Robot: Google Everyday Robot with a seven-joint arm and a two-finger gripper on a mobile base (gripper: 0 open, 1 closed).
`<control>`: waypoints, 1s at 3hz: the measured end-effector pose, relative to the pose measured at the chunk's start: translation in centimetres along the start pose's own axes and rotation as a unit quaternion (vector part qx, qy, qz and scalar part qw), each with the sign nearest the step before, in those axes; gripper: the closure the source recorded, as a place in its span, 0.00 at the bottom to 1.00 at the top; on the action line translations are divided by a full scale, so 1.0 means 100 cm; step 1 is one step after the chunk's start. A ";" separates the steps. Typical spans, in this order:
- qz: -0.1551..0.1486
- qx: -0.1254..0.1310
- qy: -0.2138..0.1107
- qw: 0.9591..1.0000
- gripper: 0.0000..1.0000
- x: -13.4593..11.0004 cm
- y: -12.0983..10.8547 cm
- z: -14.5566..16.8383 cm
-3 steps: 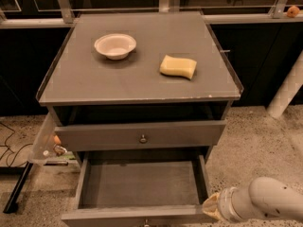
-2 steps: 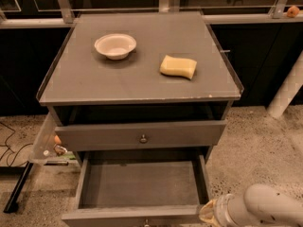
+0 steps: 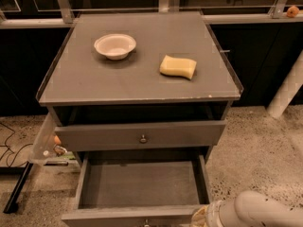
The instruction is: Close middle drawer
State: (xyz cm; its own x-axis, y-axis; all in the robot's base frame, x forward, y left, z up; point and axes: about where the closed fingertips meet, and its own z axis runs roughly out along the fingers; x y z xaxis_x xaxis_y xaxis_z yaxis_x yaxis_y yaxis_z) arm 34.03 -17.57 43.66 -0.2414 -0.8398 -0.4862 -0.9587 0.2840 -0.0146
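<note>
The middle drawer (image 3: 139,188) of the grey cabinet is pulled far out and its shallow inside is empty. Its flat front (image 3: 128,216) runs along the bottom edge of the view, with the knob cut off there. The uppermost drawer (image 3: 142,135), with a small round knob, sits just above it and stands out only a little. My gripper (image 3: 204,217) is at the bottom right, by the right end of the middle drawer's front. Its tan fingers, pale wrist and the white arm (image 3: 265,213) behind it show.
A white bowl (image 3: 115,46) and a yellow sponge (image 3: 177,66) lie on the cabinet top (image 3: 137,79). A clear plastic bin is at the cabinet's left side, with cables on the floor. A white post (image 3: 286,91) leans at the right.
My arm has slid left and down along the bottom right, bringing the gripper closer to the right end of the middle drawer's front. The drawer has not moved.
</note>
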 end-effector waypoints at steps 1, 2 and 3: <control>-0.009 -0.008 0.000 1.000 1.00 0.001 0.009 0.020; -0.016 -0.010 -0.002 1.000 1.00 0.000 0.012 0.034; -0.019 -0.002 -0.004 1.000 1.00 0.000 0.002 0.046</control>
State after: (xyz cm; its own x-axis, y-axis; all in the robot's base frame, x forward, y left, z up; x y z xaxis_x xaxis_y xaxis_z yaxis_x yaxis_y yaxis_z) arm 34.54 -15.35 39.63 -0.2027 -0.8466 -0.4921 -0.9679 0.2496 -0.0308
